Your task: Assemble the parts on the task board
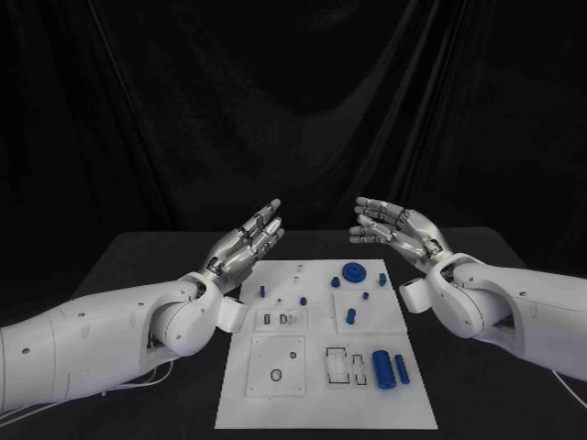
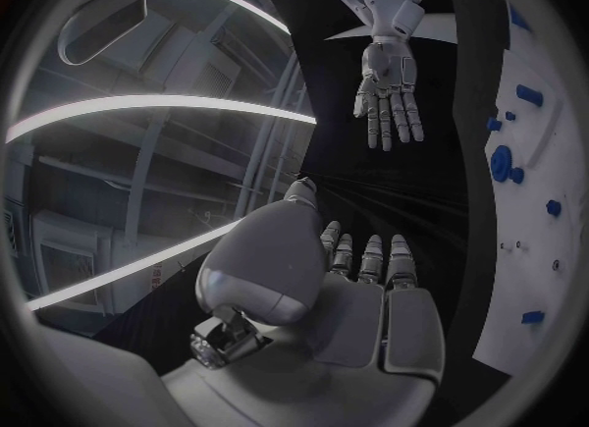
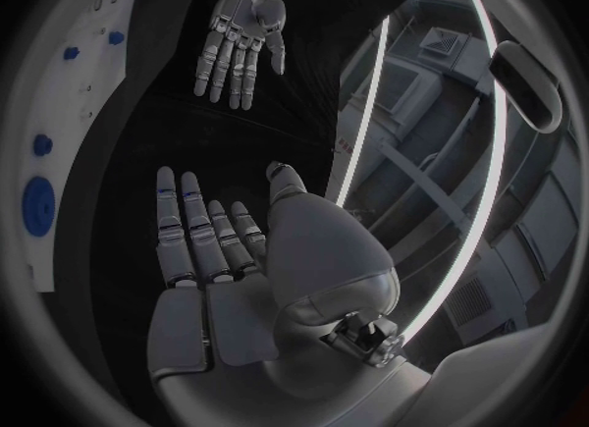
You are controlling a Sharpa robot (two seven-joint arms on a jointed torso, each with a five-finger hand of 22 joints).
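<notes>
left hand: empty, fingers spread, raised beside the board's far left corner
right hand: empty, fingers apart, raised beyond the far right corner
white rectangular task board: flat mid-table, small blue plastic parts resting on it

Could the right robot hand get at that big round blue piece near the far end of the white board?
Probably yes. The right robot hand is open and holds nothing, and nothing stands between it and the round blue piece on the task board.
</notes>
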